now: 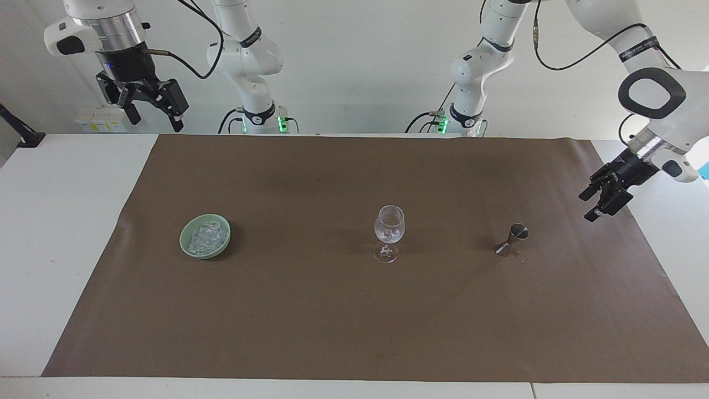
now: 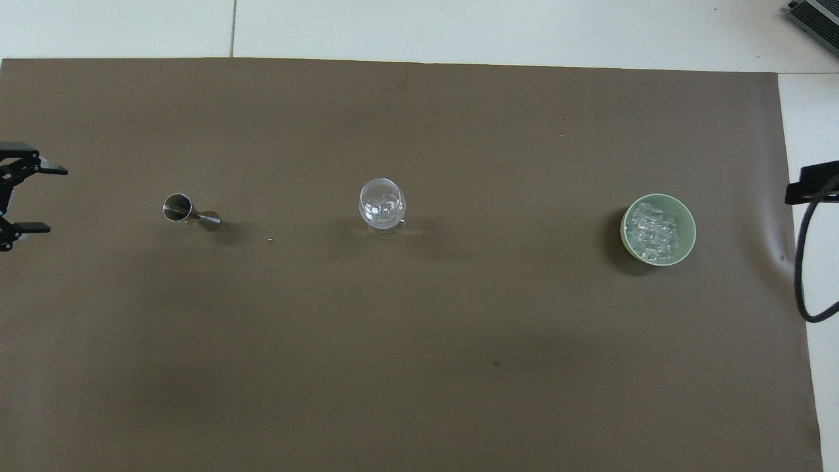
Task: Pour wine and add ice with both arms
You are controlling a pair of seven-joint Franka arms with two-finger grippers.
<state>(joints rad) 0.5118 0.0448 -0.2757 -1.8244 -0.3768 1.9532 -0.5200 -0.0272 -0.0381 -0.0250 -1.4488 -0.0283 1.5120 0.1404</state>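
Observation:
A clear wine glass (image 1: 389, 227) (image 2: 381, 203) stands upright mid-mat. A small steel jigger (image 1: 513, 239) (image 2: 187, 213) stands beside it, toward the left arm's end. Ice (image 1: 206, 235) (image 2: 652, 231) is piled in a pale green bowl (image 1: 185, 244) (image 2: 688, 219) toward the right arm's end. Wine is out of view. My left gripper (image 1: 587, 208) (image 2: 52, 200) hangs open and empty over the mat's edge, apart from the jigger. My right gripper (image 1: 156, 123) is open and empty, raised high over the table's corner by the robots.
A brown mat (image 1: 354, 310) covers most of the white table (image 1: 55, 233). Two slimmer white arms with green-lit bases (image 1: 260, 119) stand at the robots' edge. A black cable (image 2: 809, 288) hangs over the end by the bowl.

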